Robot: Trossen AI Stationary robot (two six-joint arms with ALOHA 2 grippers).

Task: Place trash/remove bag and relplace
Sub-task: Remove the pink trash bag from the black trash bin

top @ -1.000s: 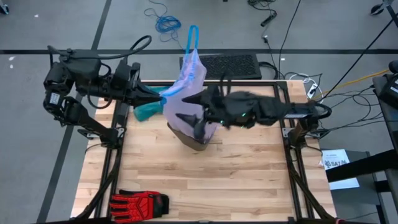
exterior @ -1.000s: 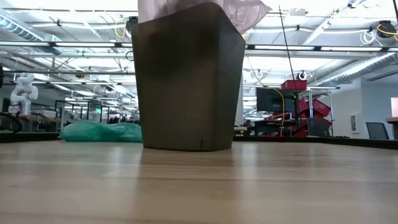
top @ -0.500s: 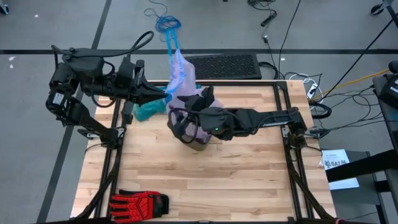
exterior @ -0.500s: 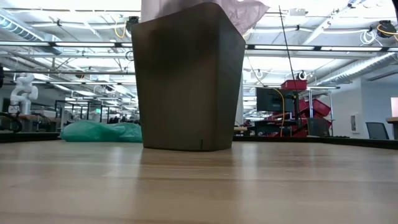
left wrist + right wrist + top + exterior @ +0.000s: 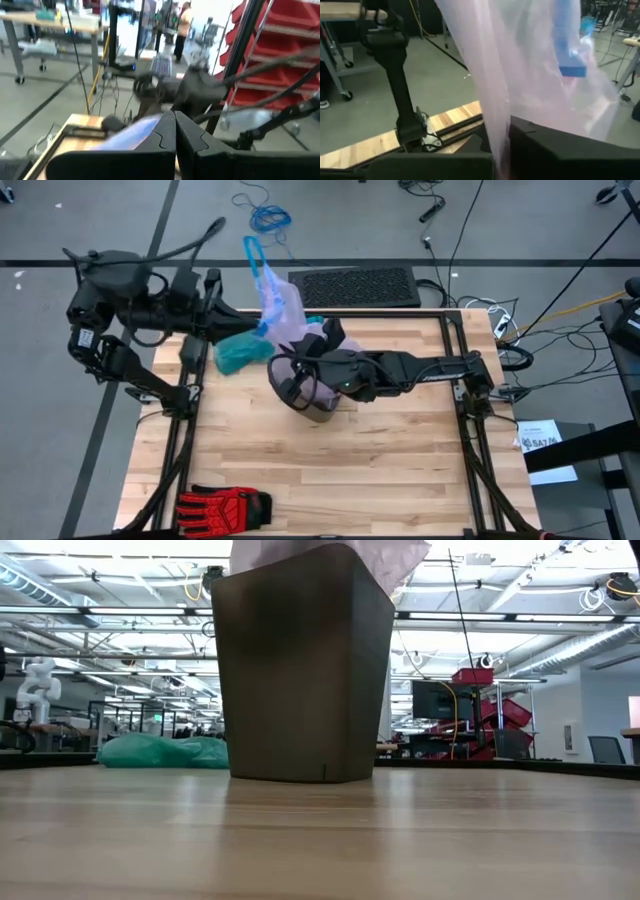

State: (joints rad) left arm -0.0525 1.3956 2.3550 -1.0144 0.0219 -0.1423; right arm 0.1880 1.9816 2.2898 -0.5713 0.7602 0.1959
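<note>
- Presently, your left gripper point(image 5: 258, 330) sits in the upper middle of the high view, at the far left edge of the table point(image 5: 400, 470). In the left wrist view its fingers point(image 5: 165, 135) stand pressed together with pale film of the bag point(image 5: 135, 132) running out from beside them, so it is clamped on the bag.
- The bag point(image 5: 278, 298) rises from the dark bin point(image 5: 318, 402) near the centre of the high view and stretches toward the upper left of the frame. Its blue drawstring loop point(image 5: 254, 254) hangs out past the table's far edge.
- Your right gripper point(image 5: 300, 375) is over the bin's mouth at the middle of the high view, its arm reaching in from the right. In the right wrist view the bag's film point(image 5: 520, 75) drops between the dark fingers point(image 5: 555, 145). They are pinching it.
- In the low view the bin point(image 5: 300, 670) stands upright on the table point(image 5: 320, 840), upper centre of the frame, with pink film point(image 5: 390, 555) spilling over its rim.
- A teal bag point(image 5: 236, 352) lies on the table just left of the bin, beside the left gripper; it also shows at mid-left of the low view point(image 5: 160, 752).
- A red glove point(image 5: 222, 507) lies at the lower left of the high view, well apart from the bin.
</note>
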